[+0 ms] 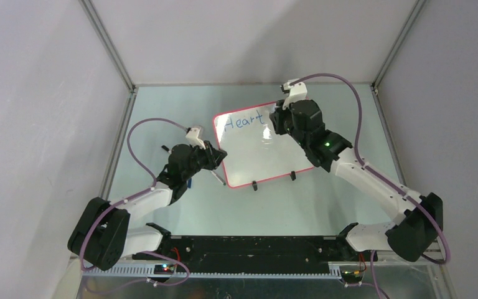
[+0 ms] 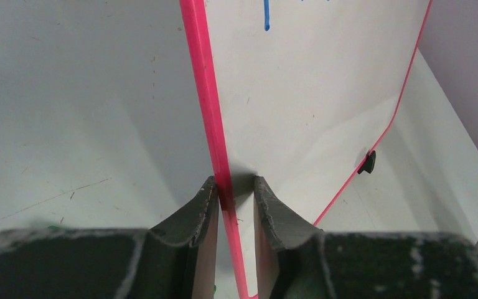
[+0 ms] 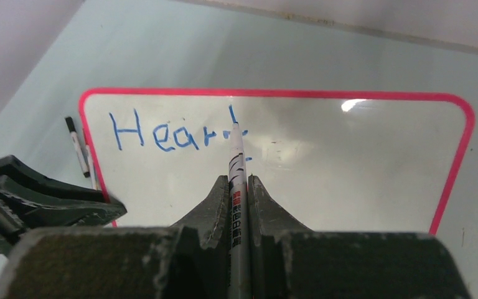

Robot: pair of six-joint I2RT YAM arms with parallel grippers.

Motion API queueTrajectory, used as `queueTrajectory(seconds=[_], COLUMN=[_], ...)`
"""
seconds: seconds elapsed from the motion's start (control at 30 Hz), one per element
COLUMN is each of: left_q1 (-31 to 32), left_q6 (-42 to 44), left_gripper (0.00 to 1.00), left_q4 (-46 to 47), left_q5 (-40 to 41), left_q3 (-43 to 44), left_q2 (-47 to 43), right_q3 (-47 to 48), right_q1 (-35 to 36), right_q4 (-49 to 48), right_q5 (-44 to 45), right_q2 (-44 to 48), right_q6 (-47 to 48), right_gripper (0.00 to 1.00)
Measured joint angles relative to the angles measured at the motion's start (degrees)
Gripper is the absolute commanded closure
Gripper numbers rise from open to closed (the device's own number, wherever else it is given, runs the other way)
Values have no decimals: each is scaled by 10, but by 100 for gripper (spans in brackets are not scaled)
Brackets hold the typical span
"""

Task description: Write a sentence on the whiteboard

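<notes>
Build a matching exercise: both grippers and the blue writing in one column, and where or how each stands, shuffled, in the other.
1. left gripper
2. right gripper
3. blue writing

A. at the top left of the whiteboard
B. shut on the marker
C. astride the whiteboard's red edge

Pairs: 1-C, 2-B, 3-A

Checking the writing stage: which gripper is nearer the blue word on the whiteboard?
Right. The right gripper hovers at the word's end, its marker tip clear of the last letter. The left gripper straddles the whiteboard's left edge, down toward its near corner.
</notes>
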State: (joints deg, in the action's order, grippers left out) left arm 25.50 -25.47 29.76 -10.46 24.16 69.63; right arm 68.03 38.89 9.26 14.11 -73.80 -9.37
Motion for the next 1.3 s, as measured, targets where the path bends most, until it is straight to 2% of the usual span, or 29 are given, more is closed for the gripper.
queueTrajectory(seconds=[0.13,0.5,0.9,1.3], left_q1=[0,0,0,0], left_q6=[0,1,1,1], left_gripper=[83,82,81,79], left_q4=[-5,-10,-11,-11], left_q5=[0,0,2,2], left_q3=[3,6,7,7], left_q2=[0,0,0,0], right_q3=[-2,-5,-19,-56], right_q1=[0,0,2,74], right_q4=[5,16,19,-35], right_q5=[-1,-8,45,101], right_q2=[-26,-27,-8,8], right_q6=[2,6,11,66], right_gripper=[100,100,100,100])
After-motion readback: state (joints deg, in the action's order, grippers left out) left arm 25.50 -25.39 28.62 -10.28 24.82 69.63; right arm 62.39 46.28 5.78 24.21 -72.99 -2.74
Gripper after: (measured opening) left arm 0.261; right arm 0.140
